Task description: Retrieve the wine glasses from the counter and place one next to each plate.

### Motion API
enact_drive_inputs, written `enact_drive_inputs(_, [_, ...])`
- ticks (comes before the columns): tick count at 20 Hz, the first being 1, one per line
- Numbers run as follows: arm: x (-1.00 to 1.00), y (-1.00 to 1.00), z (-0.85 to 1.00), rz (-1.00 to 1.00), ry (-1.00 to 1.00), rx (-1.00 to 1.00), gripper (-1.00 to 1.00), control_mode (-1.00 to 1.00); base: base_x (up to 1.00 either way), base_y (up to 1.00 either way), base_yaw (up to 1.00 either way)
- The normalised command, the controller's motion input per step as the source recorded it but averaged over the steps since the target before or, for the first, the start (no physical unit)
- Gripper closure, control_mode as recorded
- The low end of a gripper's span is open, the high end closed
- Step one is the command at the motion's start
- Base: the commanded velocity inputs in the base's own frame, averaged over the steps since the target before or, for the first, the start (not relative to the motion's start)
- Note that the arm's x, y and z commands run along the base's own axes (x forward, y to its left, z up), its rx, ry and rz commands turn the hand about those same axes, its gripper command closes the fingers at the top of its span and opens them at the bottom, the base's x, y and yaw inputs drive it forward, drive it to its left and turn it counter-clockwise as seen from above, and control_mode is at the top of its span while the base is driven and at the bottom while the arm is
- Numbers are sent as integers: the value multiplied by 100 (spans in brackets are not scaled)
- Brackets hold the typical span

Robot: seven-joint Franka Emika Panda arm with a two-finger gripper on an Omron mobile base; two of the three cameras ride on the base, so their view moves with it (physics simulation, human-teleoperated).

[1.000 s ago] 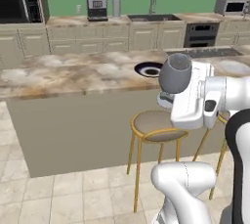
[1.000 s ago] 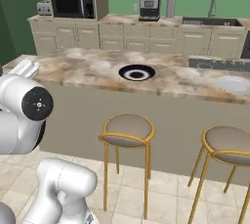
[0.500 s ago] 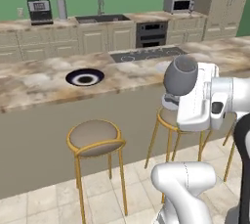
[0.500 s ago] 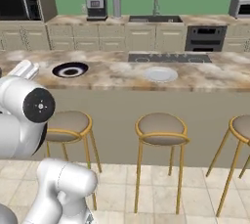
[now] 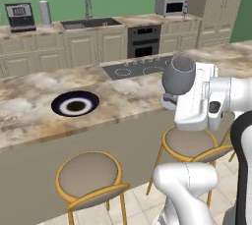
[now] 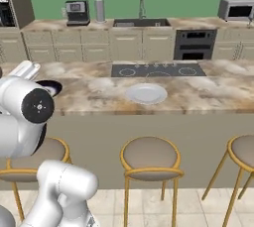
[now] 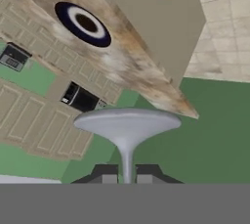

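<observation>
Gripper (image 7: 127, 174) clenched on the stem of a wine glass (image 5: 178, 75), carried upright above the island edge, near the cooktop (image 5: 142, 67). Since half a second ago the base has driven on: the black plate (image 5: 75, 105) sits farther left in the left base view, the pale plate (image 6: 145, 93) mid-island in the right.

No writing, brand, number or sign can be read anywhere in these views; the small black coffee machine with a pale front panel (image 5: 20, 16) on the tan-brown marbled stone worktop (image 5: 123, 21) shows only a blurred patch, and the silver box-shaped microwave oven (image 5: 171, 5) further along carries no legible markings
</observation>
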Motion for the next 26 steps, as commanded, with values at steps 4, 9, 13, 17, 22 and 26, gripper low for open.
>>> enact_drive_inputs(4, [0, 0, 0, 0, 0, 0, 100, 100, 79, 0, 21])
enact_drive_inputs(9, [0, 0, 0, 0, 0, 0, 100, 100, 85, -11, 32])
enact_drive_inputs(13, [0, 0, 0, 0, 0, 0, 100, 100, 64, -9, 24])
enact_drive_inputs(17, [0, 0, 0, 0, 0, 0, 100, 100, 53, -20, 22])
enact_drive_inputs(22, [18, -13, -9, 5, -1, 0, 100, -100, 55, -40, 20])
enact_drive_inputs(26, [93, -82, -40, 24, -2, 1, 100, -100, 0, 0, 0])
